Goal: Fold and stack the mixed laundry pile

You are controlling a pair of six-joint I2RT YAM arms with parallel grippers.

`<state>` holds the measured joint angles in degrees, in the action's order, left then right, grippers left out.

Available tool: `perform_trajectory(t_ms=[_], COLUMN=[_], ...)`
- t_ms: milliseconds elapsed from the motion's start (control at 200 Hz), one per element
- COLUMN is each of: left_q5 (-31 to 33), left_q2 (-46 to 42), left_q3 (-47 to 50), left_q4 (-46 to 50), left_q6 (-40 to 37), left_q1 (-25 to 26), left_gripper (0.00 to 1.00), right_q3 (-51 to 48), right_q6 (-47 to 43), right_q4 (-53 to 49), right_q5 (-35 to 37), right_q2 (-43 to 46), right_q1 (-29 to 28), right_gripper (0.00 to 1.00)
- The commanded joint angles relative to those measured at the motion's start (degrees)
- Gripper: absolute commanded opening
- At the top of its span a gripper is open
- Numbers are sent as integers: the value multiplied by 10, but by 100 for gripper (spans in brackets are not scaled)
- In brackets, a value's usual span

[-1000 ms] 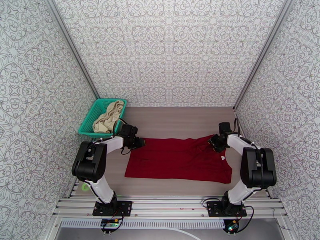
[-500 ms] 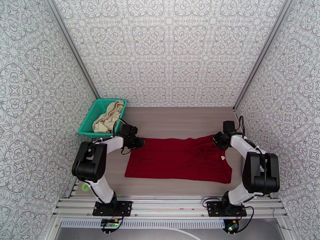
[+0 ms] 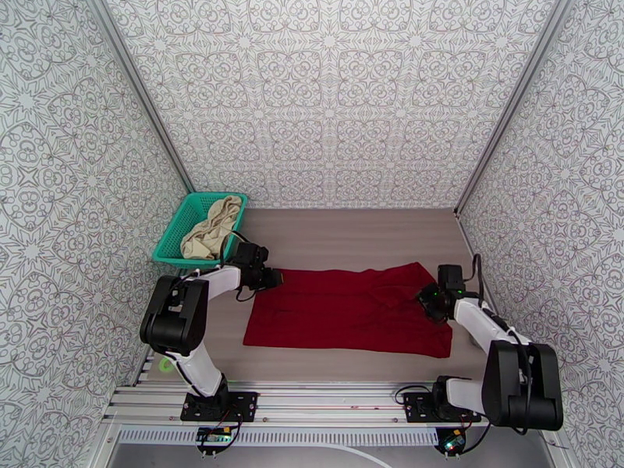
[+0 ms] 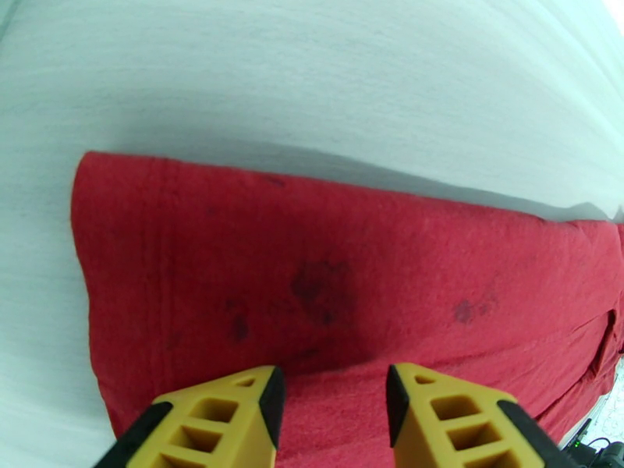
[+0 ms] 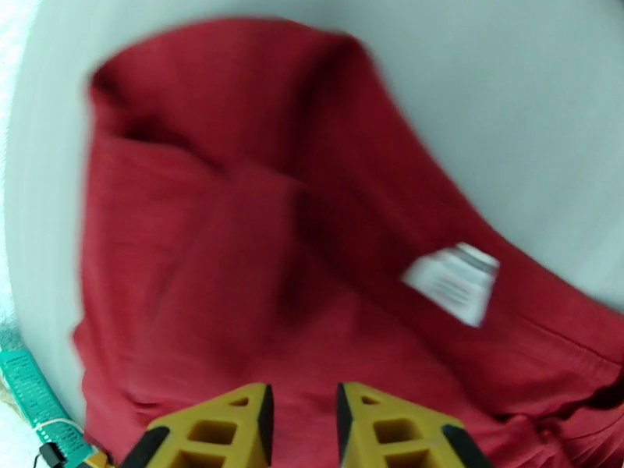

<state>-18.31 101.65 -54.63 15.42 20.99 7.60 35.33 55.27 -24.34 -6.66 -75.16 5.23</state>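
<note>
Well, the red shirt (image 3: 343, 310) lay spread on the bench (image 3: 351, 235), left tool (image 3: 273, 278) gaping at its ten o'clock corner, right tool (image 3: 427, 296) narrowly parted at three.

Back wall (image 3: 335, 95), left wall (image 3: 54, 196), right wall (image 3: 569, 189): white panels, grey ornamental floral-geometric print all over. Aluminium posts (image 3: 139, 91) at both back corners, slanting outward toward top in overhead view. Tabletop (image 3: 351, 235) pale grey-beige, fine wood-grain lines, matte. Slotted aluminium rails (image 3: 335, 401) along near edge. Light even, diffuse; shadows soft.
</note>
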Motion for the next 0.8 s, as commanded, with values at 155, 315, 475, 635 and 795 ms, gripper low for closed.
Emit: perform_trajectory(t_ms=[155, 315, 475, 635, 795], left_q5=[58, 69, 56, 44, 58], left_q2=[-15, -42, -55, -55, -24], left_q3=[42, 64, 66, 19, -14], left_q4=[67, 57, 47, 64, 65], left_q6=[29, 58, 63, 57, 67], left_q1=[-28, -35, -33, -13, -8], left_gripper=[43, 43, 44, 46, 45], right_q3=[44, 126, 209, 305, 377], right_q6=[-52, -126, -195, -220, -210], right_q4=[-115, -154, -111, -91, -95], right_q5=[49, 53, -41, -62, -51], right_q2=[80, 72, -72, -222, -319], right_q1=[8, 8, 3, -17, -44], right_gripper=[35, 39, 34, 26, 22])
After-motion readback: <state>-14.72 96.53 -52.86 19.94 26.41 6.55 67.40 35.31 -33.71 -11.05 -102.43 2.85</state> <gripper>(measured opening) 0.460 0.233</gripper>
